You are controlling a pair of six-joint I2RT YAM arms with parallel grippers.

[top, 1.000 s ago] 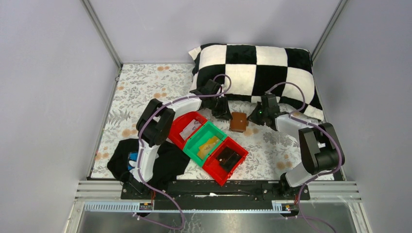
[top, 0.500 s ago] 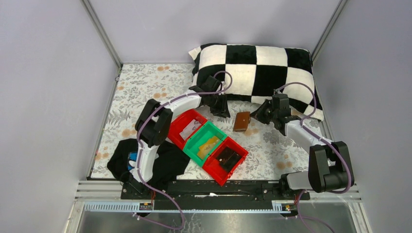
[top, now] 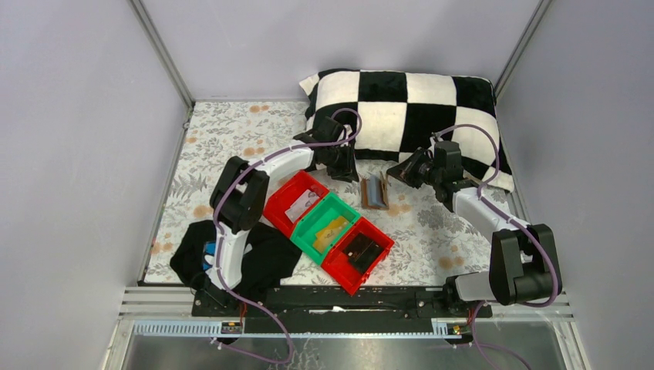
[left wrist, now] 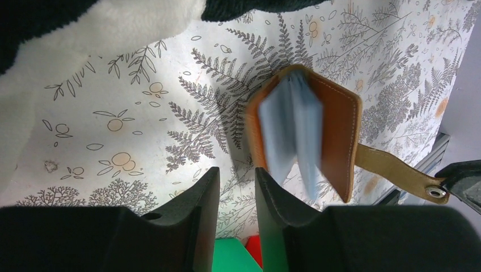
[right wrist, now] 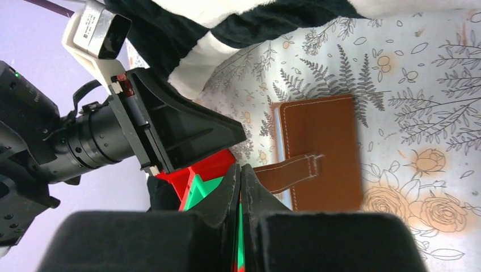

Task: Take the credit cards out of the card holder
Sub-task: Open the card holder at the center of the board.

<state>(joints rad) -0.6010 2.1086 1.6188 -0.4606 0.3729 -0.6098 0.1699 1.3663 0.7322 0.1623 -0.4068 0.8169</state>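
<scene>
One small reddish-brown, leather-like folding card holder (top: pixel 375 192) sits on the fern-and-flower printed tablecloth (top: pixel 231 146), just in front of the black-and-white checked pillow (top: pixel 401 108) and beyond the bins. It is half open like a book, and its grey-blue inner leaves (left wrist: pixel 289 127) face up in the top view. They are blurred, so credit cards cannot be told from panels.

The right gripper (right wrist: pixel 241 171) has its fingers pressed together on the end of the card holder's brown strap tab (right wrist: pixel 286 168). The left gripper (left wrist: pixel 234 177) stands just beside the card holder, fingers a little apart, with only tablecloth between them.

Three plastic bins lie in a diagonal row. A red bin (top: pixel 287 191) holds a pale flat rectangle (top: pixel 298 206), a green bin (top: pixel 347 205) holds a yellow-tan flat piece (top: pixel 332 229), and a second red bin (top: pixel 378 234) holds a black boxy object (top: pixel 361 250). A crumpled black cloth (top: pixel 270 254) lies by the left arm's base.
</scene>
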